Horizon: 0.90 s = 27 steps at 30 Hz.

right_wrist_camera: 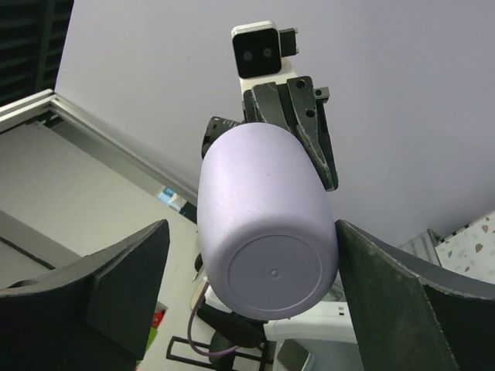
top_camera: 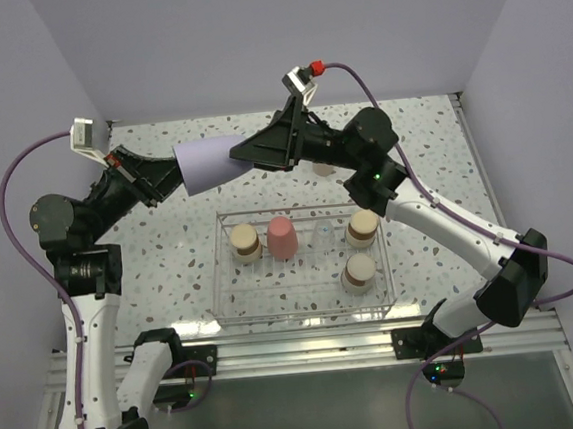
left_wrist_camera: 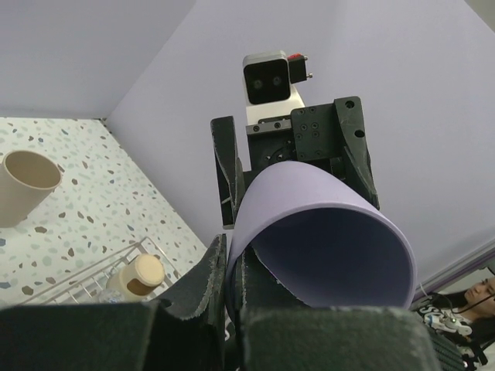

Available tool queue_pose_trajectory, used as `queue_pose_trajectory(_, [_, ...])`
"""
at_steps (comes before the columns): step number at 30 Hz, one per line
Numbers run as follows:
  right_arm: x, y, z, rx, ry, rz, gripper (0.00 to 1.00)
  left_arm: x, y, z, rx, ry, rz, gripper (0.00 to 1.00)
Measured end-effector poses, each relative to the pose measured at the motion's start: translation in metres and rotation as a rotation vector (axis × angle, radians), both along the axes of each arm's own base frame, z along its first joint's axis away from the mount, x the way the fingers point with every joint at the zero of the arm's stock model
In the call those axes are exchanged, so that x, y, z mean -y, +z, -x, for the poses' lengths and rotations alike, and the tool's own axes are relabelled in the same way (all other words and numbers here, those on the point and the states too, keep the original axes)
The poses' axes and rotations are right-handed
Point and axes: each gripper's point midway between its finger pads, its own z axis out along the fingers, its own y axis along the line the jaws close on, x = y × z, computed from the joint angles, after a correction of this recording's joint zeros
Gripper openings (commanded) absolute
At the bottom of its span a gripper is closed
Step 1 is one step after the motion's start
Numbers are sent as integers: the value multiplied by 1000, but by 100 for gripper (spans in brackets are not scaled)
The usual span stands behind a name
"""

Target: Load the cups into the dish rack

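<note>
Bright even light, soft shadows, near foreground blurred

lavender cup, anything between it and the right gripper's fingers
nothing visible. the lavender cup lies base-first inside the right gripper, whose jaws stand open on either side of it with no other thing in the gap. the left gripper pinches its rim at the far end.

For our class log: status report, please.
Left gripper shut on rim of matte lavender tumbler. Right gripper open, straddling its base, midair. Nothing blocks see-through wire rack.
</note>
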Motion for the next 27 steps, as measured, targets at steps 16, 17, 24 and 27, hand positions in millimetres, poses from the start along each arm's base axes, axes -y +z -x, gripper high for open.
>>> queue_pose_trajectory(16, [-10,-16,-12,-35,11,24,10,-6,-17,-15,-44,64,-27,60])
queue_pose_trajectory(17, [-10,-17,-11,-35,18,27,5,-6,-22,-16,-61,69,-35,69])
queue_pose_trajectory(24, [5,-23,-35,-43,-28,49,0,-13,-55,-27,-180,125,-108,100])
queue_pose_trajectory(27, [23,-33,-64,-69,-103,86,0,-16,-67,-28,-214,149,-138,100])
